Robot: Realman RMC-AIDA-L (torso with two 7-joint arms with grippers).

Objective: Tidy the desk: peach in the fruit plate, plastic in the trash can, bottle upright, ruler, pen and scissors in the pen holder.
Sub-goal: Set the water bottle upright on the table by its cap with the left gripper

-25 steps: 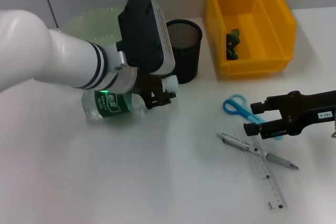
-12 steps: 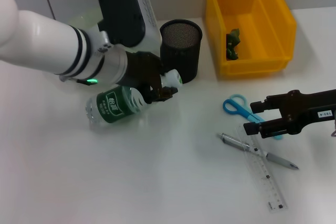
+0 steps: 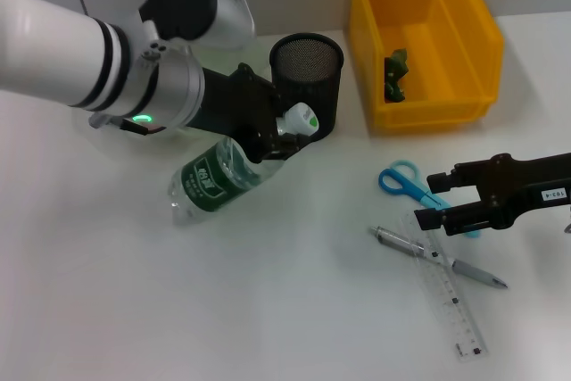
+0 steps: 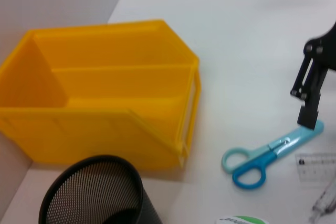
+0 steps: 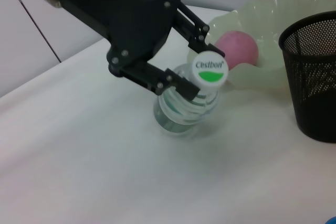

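Left gripper lifting the bottle by its neck

The ruler and pen lie nearest on the tabletop. The right gripper hovers with jaws parted and empty, the scissors just under them. The left jaws are closed on the tilted bottle, its base on the tabletop. Beyond them stand the pen holder, the fruit plate with the peach, and the yellow bin.
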